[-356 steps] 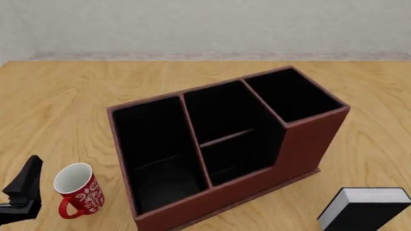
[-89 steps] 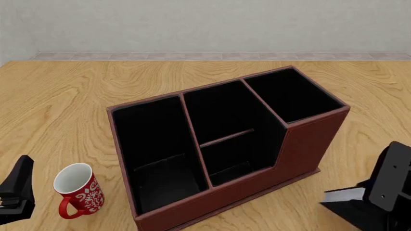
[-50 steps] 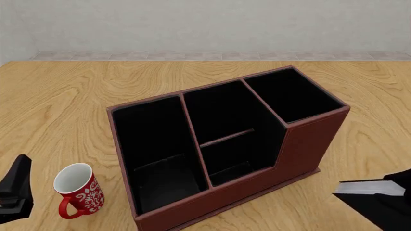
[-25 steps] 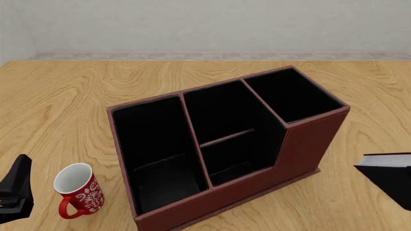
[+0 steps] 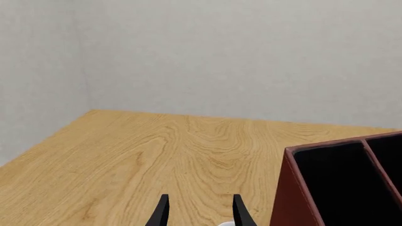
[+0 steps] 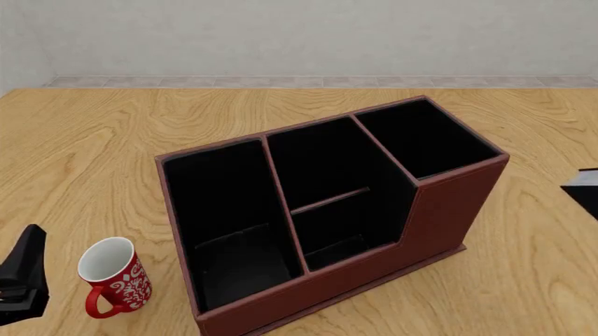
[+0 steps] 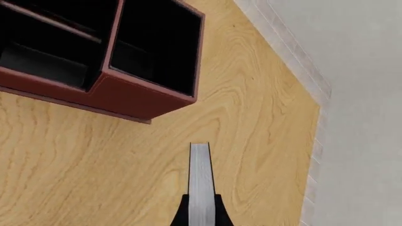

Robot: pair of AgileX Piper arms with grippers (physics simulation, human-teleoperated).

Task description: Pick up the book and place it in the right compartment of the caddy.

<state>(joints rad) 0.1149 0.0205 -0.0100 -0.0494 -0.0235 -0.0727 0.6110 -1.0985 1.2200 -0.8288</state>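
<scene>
my right gripper (image 7: pixel 200 214) clamped on the book (image 7: pixel 199 179), book lifted off the table right of the caddy (image 6: pixel 374 238), right compartment (image 6: pixel 425 140) empty, my left gripper (image 5: pixel 199 217) parted with nothing between, by red mug (image 6: pixel 114 278)

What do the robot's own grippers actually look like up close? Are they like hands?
Not like hands. The left gripper shows as two thin, flat, matte black fingers that taper to points, plain and parallel. In the front view it is a dark, angular wedge with grey edges. The right gripper shows only as two small black finger pieces. No cables, markings or labels are visible on either.
</scene>
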